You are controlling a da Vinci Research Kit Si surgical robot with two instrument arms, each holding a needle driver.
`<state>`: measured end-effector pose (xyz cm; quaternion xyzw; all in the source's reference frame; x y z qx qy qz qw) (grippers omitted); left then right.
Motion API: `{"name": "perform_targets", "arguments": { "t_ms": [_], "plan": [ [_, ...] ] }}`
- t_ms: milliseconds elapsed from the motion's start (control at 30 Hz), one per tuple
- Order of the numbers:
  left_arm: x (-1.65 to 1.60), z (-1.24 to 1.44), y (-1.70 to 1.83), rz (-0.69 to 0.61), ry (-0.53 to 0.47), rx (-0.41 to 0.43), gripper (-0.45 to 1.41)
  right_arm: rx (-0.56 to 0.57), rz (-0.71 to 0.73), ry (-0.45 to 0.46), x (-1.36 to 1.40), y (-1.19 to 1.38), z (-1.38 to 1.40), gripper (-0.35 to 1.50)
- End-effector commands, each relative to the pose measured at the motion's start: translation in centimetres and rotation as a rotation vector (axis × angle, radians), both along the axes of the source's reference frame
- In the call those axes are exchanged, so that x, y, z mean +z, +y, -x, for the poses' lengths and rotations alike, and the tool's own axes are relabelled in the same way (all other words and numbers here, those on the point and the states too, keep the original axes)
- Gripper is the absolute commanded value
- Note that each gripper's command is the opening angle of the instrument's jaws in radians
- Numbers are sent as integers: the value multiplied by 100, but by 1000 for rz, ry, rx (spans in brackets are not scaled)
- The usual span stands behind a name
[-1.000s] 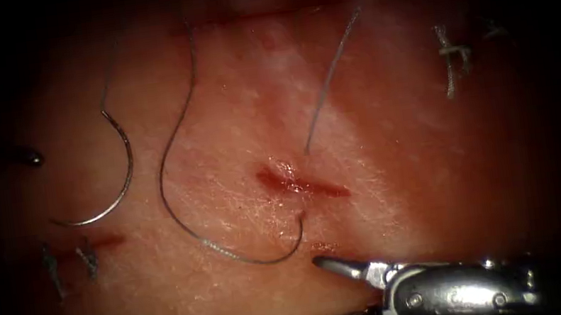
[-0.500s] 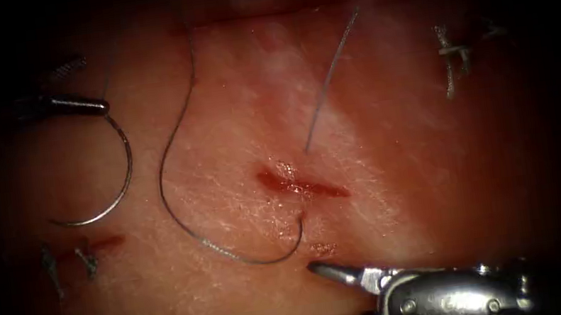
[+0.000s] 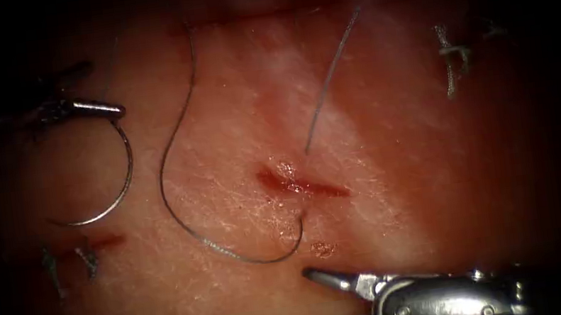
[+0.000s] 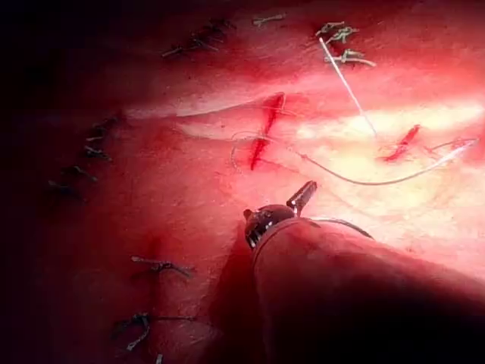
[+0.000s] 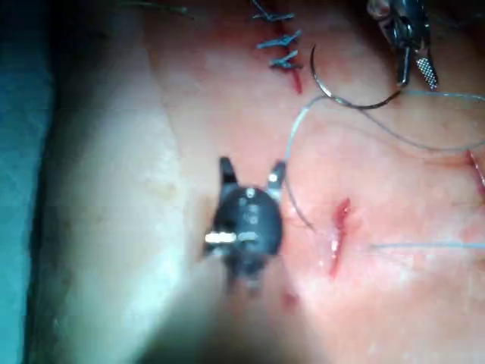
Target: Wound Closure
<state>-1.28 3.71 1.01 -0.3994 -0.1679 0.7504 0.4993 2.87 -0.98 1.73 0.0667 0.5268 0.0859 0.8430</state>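
So the curved needle (image 3: 116, 185) is lying flat on the tissue (image 3: 391, 129), well off to the left of the cut (image 3: 302, 185), not stuck into anything as far as the endoscope view can tell. The left tool (image 3: 99, 109) sits right at the needle's upper end, the end where the thread joins on. Whether its jaws are actually clamped on the needle or just resting there can't be made out from the endoscope, and the left wrist view (image 4: 292, 206) doesn't settle it either. The right tool (image 3: 320, 303) is near the bottom edge of the tissue, just below the cut, jaws spread wide apart and holding nothing; the right wrist view (image 5: 250, 173) shows the same, two tips open with nothing between them. The thread (image 3: 171, 142) runs down from the far edge of the tissue, swings in a big loop to the left of the cut, then curls up and goes into the tissue at the cut's lower lip. A pale free length of thread (image 3: 331, 76) comes out just above the cut and slants toward the far edge. There's a small spot of red fluid (image 3: 322, 249) between the cut and the right tool's upper jaw. Older knotted stitches (image 3: 453, 58) sit toward the right far corner, and a couple more stitch ends (image 3: 68, 262) below the needle.
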Motion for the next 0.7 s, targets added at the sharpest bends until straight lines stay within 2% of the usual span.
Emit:
{"name": "perform_targets", "arguments": {
  "t_ms": [33,467,500,567,633,700],
  "plan": [
    [7,5,2,-1,-2,1,104,-4,0,3,6,-6,-8,124],
    [35,5,-1,1,-10,39,109,-5,-1,4,3,-8,-10,124],
    [36,4,0,2,-10,40,99,-5,0,4,3,-9,-10,124],
    [35,4,1,0,-10,39,17,-2,-5,3,3,-9,-10,124],
    [31,6,0,23,-6,61,-45,-2,-5,3,3,-9,-10,124],
    [27,9,0,50,3,86,-45,-2,-5,3,4,-10,-11,124]
  ]
}}
